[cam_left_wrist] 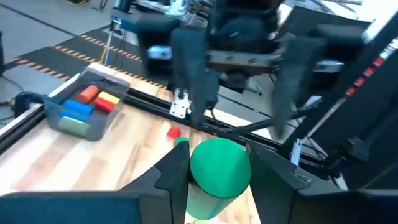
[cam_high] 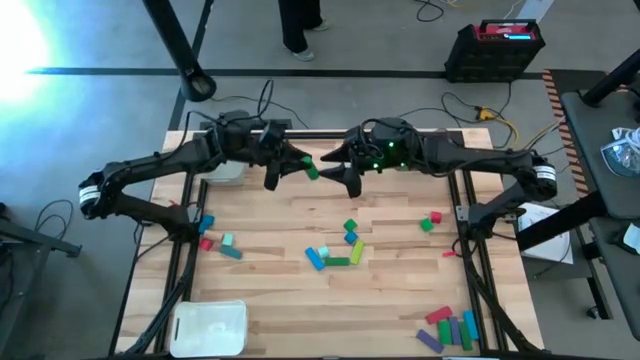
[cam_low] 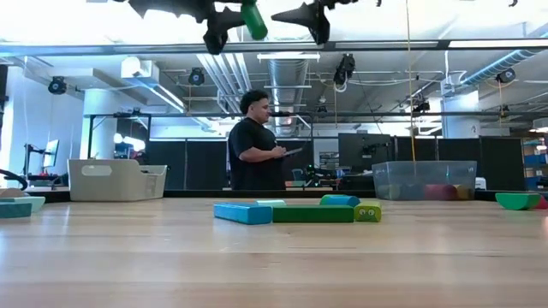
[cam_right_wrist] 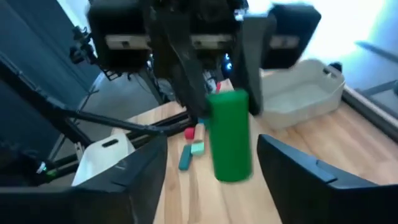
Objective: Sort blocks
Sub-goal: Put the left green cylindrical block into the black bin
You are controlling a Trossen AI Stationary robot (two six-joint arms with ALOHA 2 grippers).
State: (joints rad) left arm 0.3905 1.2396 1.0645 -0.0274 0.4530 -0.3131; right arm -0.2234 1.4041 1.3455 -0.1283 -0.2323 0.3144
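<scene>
Big pale wood-plank table point(cam_high: 300, 215), smooth w/ visible grain, framed by black rails. Two dark arms meet high over its far middle. A white opaque tray point(cam_high: 210, 327) sits at the near-left corner, rounded rim; a grey-white bin point(cam_low: 116, 180) w/ handle slots and a clear plastic tray point(cam_low: 424, 180) holding coloured pieces stand along the far edge in the low view. A person stands in the room beyond the table. Left gripper point(cam_high: 292, 165) is up in the air, fingers clamped on a green cylinder block point(cam_high: 312, 171) — smooth, matte, round end facing its wrist cam point(cam_left_wrist: 219, 167), one pad pressed on each side. Right gripper point(cam_high: 340, 168) hangs just beside it, tip to tip, fingers spread wide, empty; in its own wrist view the green bar stands upright between the two fingers point(cam_right_wrist: 298, 174) w/o touching either. Down on the wood: a centre cluster of blocks point(cam_high: 335, 250) — blue bar, long green bar, yellow-green piece, teal cube; a smaller left group point(cam_high: 215, 240) in blue, red, teal; a red-and-green pair point(cam_high: 430, 222) to the right; a near-right row point(cam_high: 448, 328) of red, green, blue, purple bars lying side by side.
</scene>
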